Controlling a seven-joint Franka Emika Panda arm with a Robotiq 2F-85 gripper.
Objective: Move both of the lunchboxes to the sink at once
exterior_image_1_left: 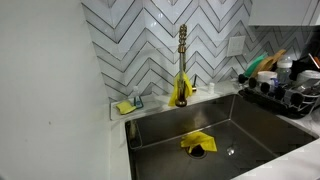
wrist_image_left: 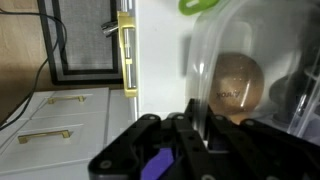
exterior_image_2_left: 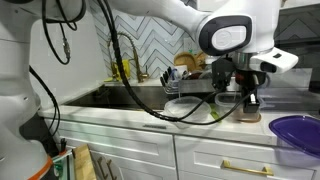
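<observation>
In the wrist view my gripper is shut on the thin edge of the clear lunchboxes. A tan round object shows through the plastic. I cannot tell there whether one wall or two are pinched. In an exterior view the gripper hangs over the white counter, with the see-through lunchboxes faintly visible at it, well to the side of the sink. The steel sink lies under the gold faucet; the gripper and the lunchboxes are out of that view.
A yellow cloth lies at the sink's drain. A dish rack with dark items stands beside the sink. A small clear sponge tray sits on the ledge. A purple plate lies on the counter near the gripper. Cabinet fronts with gold handles are below.
</observation>
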